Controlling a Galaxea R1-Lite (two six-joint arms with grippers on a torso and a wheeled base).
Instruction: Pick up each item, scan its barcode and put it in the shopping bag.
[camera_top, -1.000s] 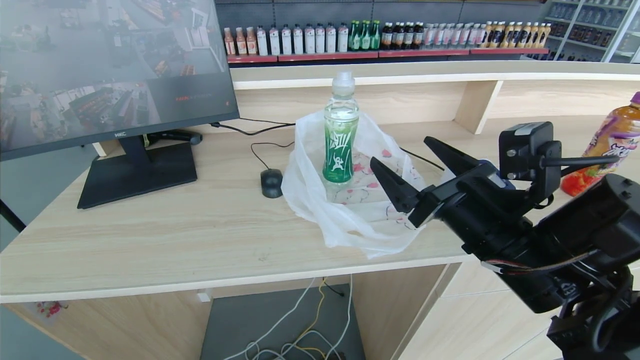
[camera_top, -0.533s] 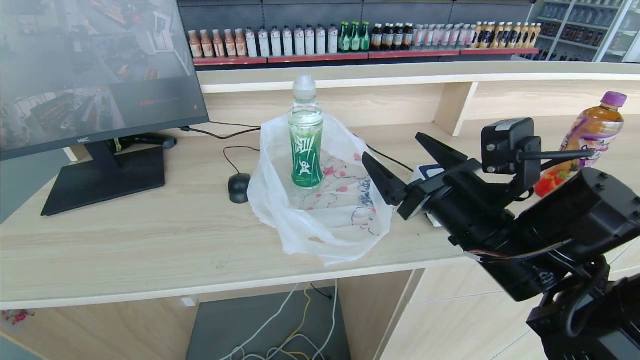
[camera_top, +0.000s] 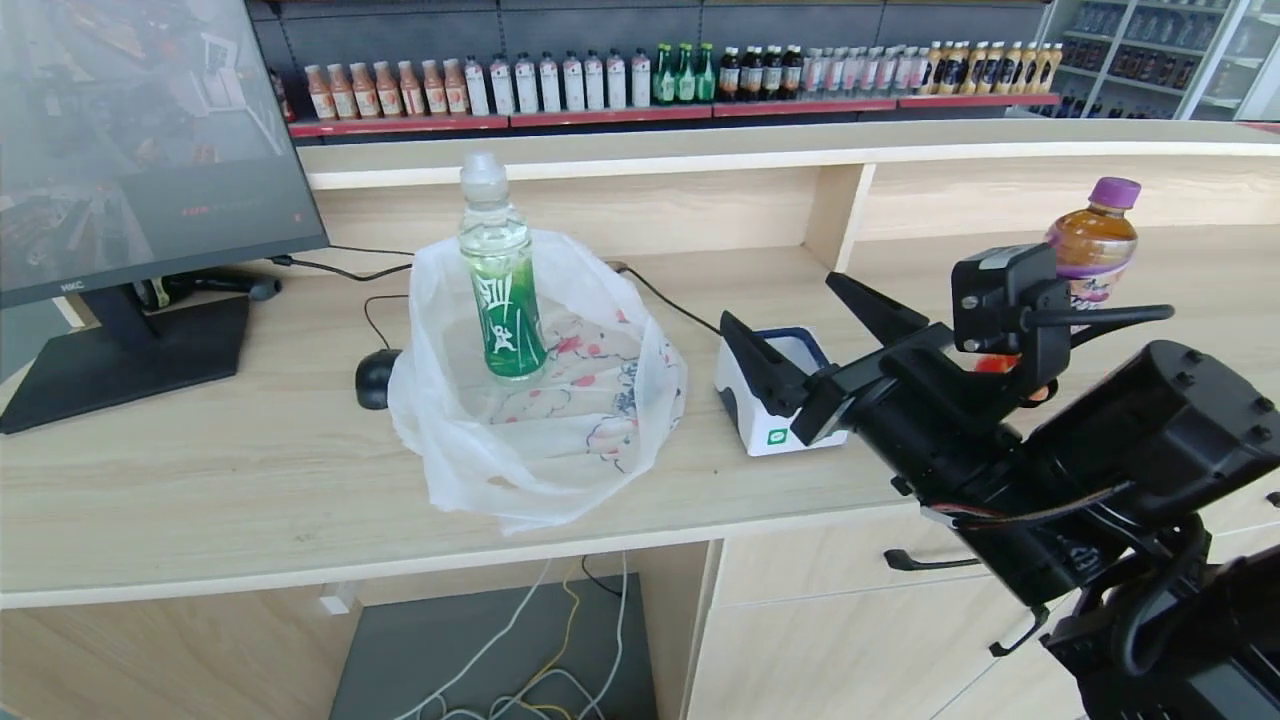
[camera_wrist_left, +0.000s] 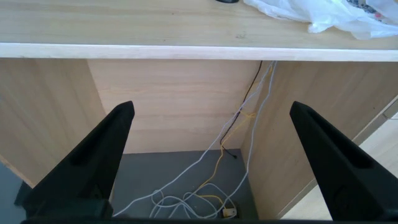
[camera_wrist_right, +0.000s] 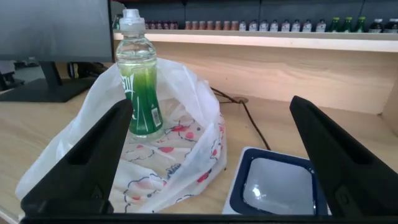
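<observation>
A shop checkout: stocked shelves (camera_top: 600, 85) run along the back wall, and a pale wooden counter (camera_top: 250, 470) carries the work. The shopping bag (camera_top: 470, 470) sits mid-counter, its front fold close to the front edge and its mouth slack and open. A green bottle (camera_top: 500, 290) stands upright inside it. The scanner (camera_top: 770, 440) sits just beside the bag, toward the counter's right end. A purple-capped bottle (camera_top: 1095, 235) stands upright farther right, toward the back edge, partly hidden by the right arm.

The right end effector (camera_top: 780, 300) hangs wide and empty above the scanner, pointing at the bag. The left end effector (camera_wrist_left: 211, 106) is also spread wide and holds nothing, below the front edge and facing loose cables (camera_wrist_left: 211, 162).

The purple-capped bottle looks full, so likely fairly heavy. Its plastic should be stiff, and the smooth label may be slippery. A hold around the body below the shoulder seems soundest. The bag is thin and soft, and would probably fold under any push on its rim.

A raised back ledge and an upright divider (camera_top: 835, 215) limit room behind the bottle. The scanner lies between the bottle and the bag. A monitor (camera_top: 130, 150) and a mouse (camera_top: 373, 378) crowd the counter's left end
</observation>
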